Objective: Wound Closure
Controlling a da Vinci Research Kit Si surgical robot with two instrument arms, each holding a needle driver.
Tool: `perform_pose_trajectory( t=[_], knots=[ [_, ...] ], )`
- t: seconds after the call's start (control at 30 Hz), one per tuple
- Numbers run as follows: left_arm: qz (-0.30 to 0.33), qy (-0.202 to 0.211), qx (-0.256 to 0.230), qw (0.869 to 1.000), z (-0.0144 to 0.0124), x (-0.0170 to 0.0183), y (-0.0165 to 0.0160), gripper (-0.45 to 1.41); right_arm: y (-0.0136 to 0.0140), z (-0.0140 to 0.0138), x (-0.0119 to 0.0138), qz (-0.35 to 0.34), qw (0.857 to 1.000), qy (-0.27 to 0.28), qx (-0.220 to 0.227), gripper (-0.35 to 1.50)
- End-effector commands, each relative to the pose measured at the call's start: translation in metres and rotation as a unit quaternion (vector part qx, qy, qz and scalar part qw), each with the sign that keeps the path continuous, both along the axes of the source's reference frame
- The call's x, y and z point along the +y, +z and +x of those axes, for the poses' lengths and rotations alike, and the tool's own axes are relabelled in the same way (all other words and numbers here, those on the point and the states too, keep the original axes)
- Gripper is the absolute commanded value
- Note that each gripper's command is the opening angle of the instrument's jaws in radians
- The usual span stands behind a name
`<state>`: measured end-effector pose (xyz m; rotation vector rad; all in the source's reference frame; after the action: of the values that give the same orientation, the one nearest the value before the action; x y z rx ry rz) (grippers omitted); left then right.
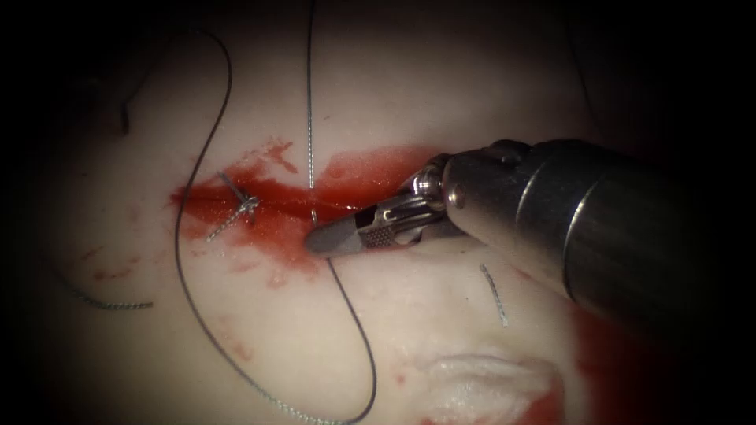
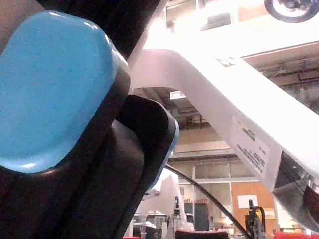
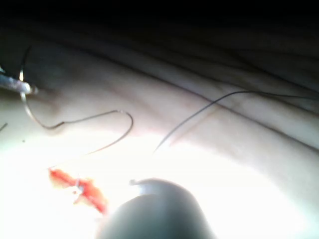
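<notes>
1. In the endoscope view we see the right tool come in from the right and lie across the tissue, its tip at the middle of the cut.
2. Its jaws look closed. The thread drops straight from the top edge, meets them at the tip and comes out just below, so we read them as gripping the thread.
3. Below the jaws the thread curves down and right of the tip, bends round near the bottom edge and climbs in a long arc left of the cut towards the upper left.
4. Red fluid pools along the cut and spreads under the tool's tip, with small smears on the tissue to the left.
5. A knot sits in the cut left of the tip, two short ends sticking out of it, one up and one down to the left.
6. A cut end lies loose on the tissue below the tool's shaft. Another short piece lies well apart at the far left.
7. We cannot tell the needle from the thin curved strands, so we cannot say where it lies or whether it is in the tissue.
8. In the right wrist view we see the shaft's rounded end above brightly lit tissue. Thread loops across it, a second strand runs off beside it, and a patch of red fluid lies near the shaft.
</notes>
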<state>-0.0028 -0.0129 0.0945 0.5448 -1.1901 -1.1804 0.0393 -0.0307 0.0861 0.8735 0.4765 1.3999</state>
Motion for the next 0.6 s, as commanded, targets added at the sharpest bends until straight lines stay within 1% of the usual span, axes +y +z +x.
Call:
perform_pose_trajectory(
  t=[0.03,0.13,0.17,0.2,0.23,0.27,0.3,0.33,0.37,0.4,0.5,0.53,0.57,0.6],
  knots=[
    [-0.003,-0.002,-0.001,1.000,-0.0005,0.0012,-0.0004,-0.45,0.0002,0.0013,0.0011,-0.007,1.000,-0.002,0.002,1.03],
    [-0.004,-0.003,0.000,1.000,-0.0006,0.0011,-0.0004,-0.45,0.0007,0.0019,0.0011,-0.021,1.000,-0.008,0.002,1.03],
    [-0.003,-0.002,-0.001,1.000,-0.0007,0.0011,-0.0004,-0.45,0.0012,0.0022,0.0010,-0.035,0.999,-0.017,0.003,1.06],
    [-0.003,-0.002,-0.001,1.000,-0.0007,0.0011,-0.0004,-0.45,0.0013,0.0022,0.0009,-0.041,0.999,-0.022,0.001,0.98],
    [-0.003,-0.001,-0.002,1.000,-0.0007,0.0010,-0.0004,-0.45,0.0013,0.0018,0.0007,-0.051,0.998,-0.037,-0.007,-0.06],
    [-0.003,-0.001,-0.002,1.000,-0.0008,0.0010,-0.0004,-0.45,0.0012,0.0015,0.0006,-0.061,0.997,-0.052,-0.007,-0.35],
    [-0.003,-0.001,-0.002,1.000,-0.0008,0.0010,-0.0004,-0.45,0.0010,0.0012,0.0005,-0.063,0.996,-0.060,-0.013,-0.35],
    [-0.003,0.000,-0.002,1.000,-0.0008,0.0010,-0.0004,-0.45,0.0005,0.0003,0.0003,-0.052,0.994,-0.090,-0.021,-0.35],
    [-0.003,0.000,-0.002,1.000,-0.0008,0.0010,-0.0004,-0.45,0.0005,0.0003,0.0003,-0.052,0.994,-0.090,-0.021,-0.35],
    [-0.003,0.000,-0.003,1.000,-0.0009,0.0010,-0.0005,-0.45,-0.0003,-0.0007,0.0003,-0.033,0.992,-0.123,-0.017,-0.35],
    [-0.003,0.002,-0.004,1.000,-0.0010,0.0009,-0.0005,-0.45,-0.0018,-0.0023,0.0000,0.000,0.986,-0.167,0.002,-0.35],
    [-0.003,0.002,-0.004,1.000,-0.0010,0.0009,-0.0005,-0.45,-0.0018,-0.0023,0.0000,0.000,0.986,-0.167,0.002,-0.35],
    [-0.003,0.003,-0.004,1.000,-0.0010,0.0009,-0.0005,-0.45,-0.0029,-0.0036,-0.0007,0.026,0.976,-0.214,0.017,-0.35],
    [-0.003,0.003,-0.004,1.000,-0.0010,0.0009,-0.0005,-0.45,-0.0034,-0.0041,-0.0010,0.042,0.971,-0.236,0.022,-0.35]
  ],
)
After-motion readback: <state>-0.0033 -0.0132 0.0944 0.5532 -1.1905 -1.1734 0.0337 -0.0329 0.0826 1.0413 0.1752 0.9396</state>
